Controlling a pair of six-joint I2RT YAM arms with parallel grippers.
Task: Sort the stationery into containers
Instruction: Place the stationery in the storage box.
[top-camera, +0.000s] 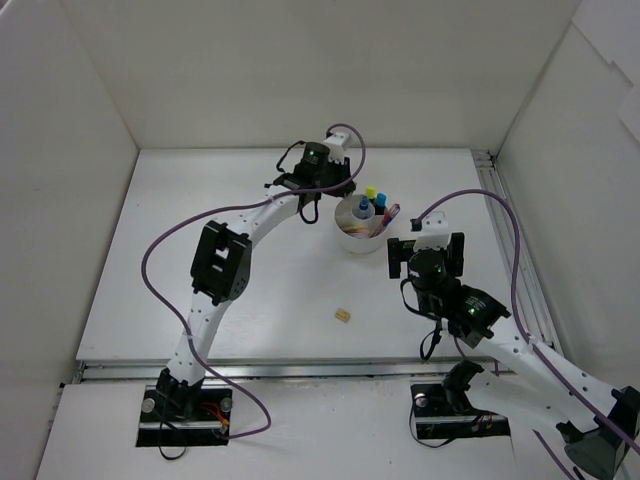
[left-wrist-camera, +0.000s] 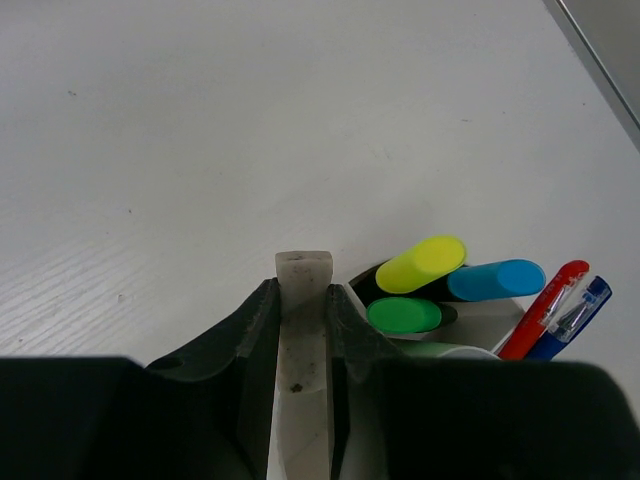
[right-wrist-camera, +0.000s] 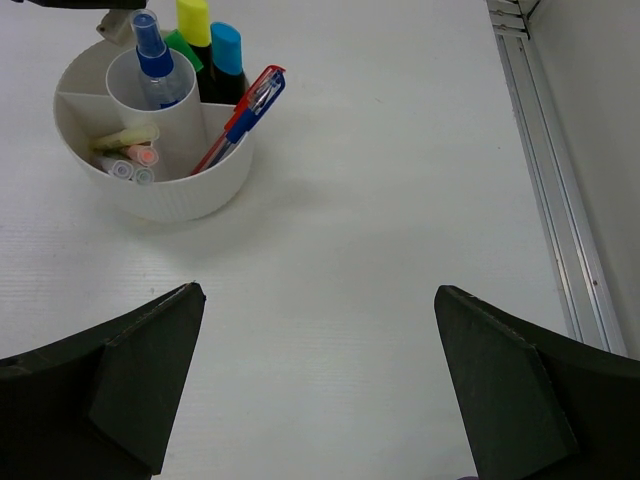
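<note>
The left gripper (left-wrist-camera: 303, 302) holds a small beige eraser (left-wrist-camera: 303, 268), a flat matte block with some dark specks, just beside the organizer (right-wrist-camera: 170, 205). This is a round white plastic cup with a ribbed wall and divided compartments. In it stand black highlighters (left-wrist-camera: 420, 264) with smooth yellow, blue and green caps, a red pen (left-wrist-camera: 545, 305), a clear spray bottle (right-wrist-camera: 155, 65) and thin pastel pencils (right-wrist-camera: 125, 150). The right gripper (right-wrist-camera: 318, 292) is spread wide over the table (right-wrist-camera: 400, 200). A second eraser (top-camera: 343, 315) lies well apart from the organizer.
</note>
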